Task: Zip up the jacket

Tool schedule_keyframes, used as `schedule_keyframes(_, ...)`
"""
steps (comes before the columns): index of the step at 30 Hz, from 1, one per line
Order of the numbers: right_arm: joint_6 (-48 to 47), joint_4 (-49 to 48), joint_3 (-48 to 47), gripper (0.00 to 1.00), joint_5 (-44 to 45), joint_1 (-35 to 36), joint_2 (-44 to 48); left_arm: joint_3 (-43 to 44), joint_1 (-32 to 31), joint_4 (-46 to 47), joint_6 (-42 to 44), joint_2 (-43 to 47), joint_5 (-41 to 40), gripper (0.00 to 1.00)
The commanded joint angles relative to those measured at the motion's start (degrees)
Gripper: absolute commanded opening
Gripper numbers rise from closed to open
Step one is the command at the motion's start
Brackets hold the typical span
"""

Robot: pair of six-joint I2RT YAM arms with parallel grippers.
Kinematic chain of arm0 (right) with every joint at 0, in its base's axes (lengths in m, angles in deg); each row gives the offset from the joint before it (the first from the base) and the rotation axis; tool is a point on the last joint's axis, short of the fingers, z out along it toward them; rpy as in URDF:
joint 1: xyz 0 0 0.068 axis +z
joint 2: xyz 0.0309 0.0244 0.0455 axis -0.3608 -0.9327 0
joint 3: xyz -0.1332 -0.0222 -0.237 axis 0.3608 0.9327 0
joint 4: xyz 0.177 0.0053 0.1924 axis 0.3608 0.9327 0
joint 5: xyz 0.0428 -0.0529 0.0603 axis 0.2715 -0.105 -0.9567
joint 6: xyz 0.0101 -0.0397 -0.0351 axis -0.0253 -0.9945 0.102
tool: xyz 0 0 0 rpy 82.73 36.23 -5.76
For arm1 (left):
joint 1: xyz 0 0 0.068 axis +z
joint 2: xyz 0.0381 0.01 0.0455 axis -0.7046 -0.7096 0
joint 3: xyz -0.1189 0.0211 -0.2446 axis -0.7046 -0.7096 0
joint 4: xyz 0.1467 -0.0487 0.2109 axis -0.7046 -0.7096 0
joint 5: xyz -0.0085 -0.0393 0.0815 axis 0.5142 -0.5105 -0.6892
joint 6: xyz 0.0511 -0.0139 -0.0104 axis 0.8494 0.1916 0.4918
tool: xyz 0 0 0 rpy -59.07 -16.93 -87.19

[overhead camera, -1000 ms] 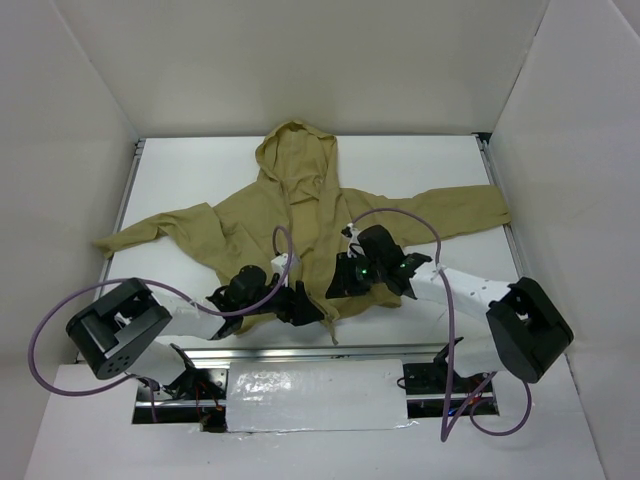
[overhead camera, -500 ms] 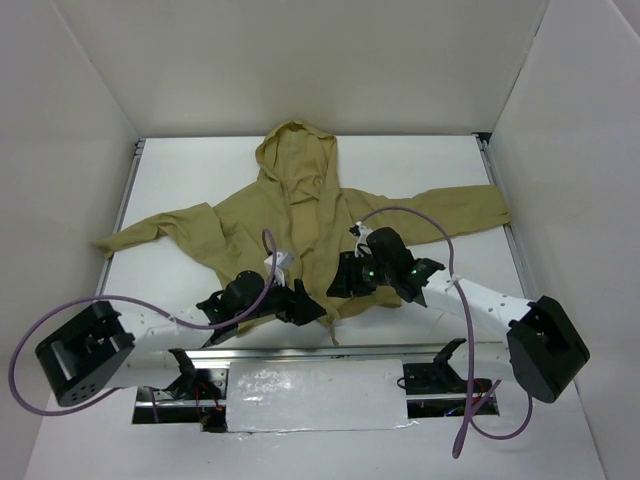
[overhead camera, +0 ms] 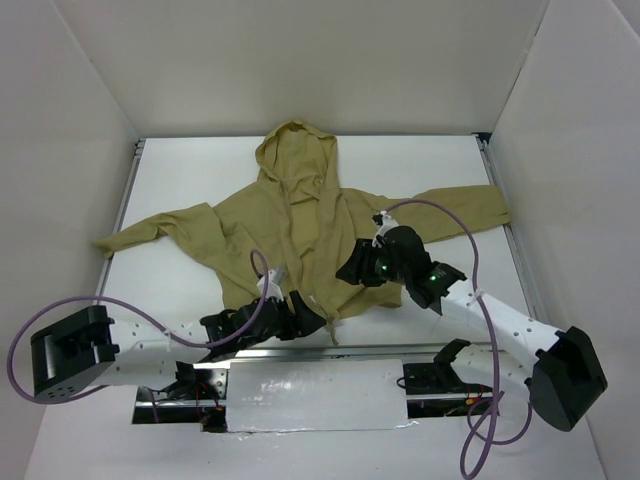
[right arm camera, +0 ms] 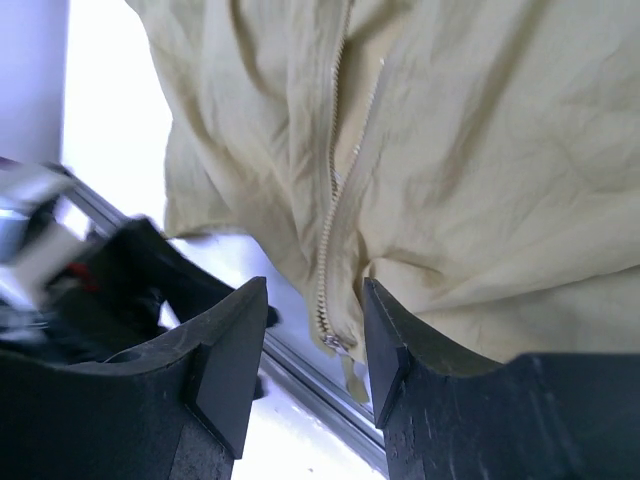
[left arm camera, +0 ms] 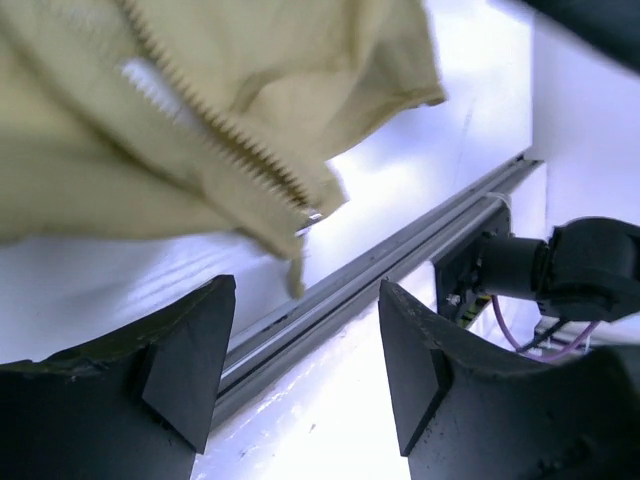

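The khaki hooded jacket [overhead camera: 300, 225] lies flat on the white table, hood to the far side, sleeves spread out, front zipper open down the middle. My left gripper [overhead camera: 312, 316] is open and empty just beside the hem's bottom. Its wrist view shows the zipper teeth [left arm camera: 235, 135] and the zipper's lower end [left arm camera: 308, 217] just above the open gripper [left arm camera: 305, 295]. My right gripper [overhead camera: 350, 271] is open and empty over the lower right front panel. Its wrist view shows the zipper slider [right arm camera: 335, 343] between the open gripper's [right arm camera: 312, 300] fingers, not touched.
A metal rail [overhead camera: 330, 350] runs along the table's near edge, also in the left wrist view [left arm camera: 400, 265]. A foil-covered panel [overhead camera: 315, 395] lies in front of it. White walls enclose the table on three sides. Purple cables [overhead camera: 440, 210] loop above both arms.
The left arm's elbow has swung left and lower, its gripper staying by the hem. The right arm has stretched out, its gripper shifting slightly right and away. The jacket has not moved.
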Motion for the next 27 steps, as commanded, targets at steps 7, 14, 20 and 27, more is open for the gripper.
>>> schedule_keyframes(7,-0.6,1.46,1.45,0.5,-0.27,-0.87,5.73,-2.38,-2.7,18.2,-5.13,-9.89,-7.66,0.65)
schedule_keyframes(14,-1.75,2.43,0.75,0.5,-1.32,-1.31,6.61,-3.44,-2.7,25.08,-3.19,-13.85,-7.92,0.64)
schedule_keyframes(20,-2.01,2.25,-0.04,0.5,-2.2,-1.32,5.82,-3.79,-2.7,24.45,-3.37,-14.03,-8.72,0.51)
schedule_keyframes(27,-2.36,2.17,-0.48,0.49,-3.08,-1.49,4.86,-4.49,-2.7,30.14,-2.58,-17.71,-6.87,0.51)
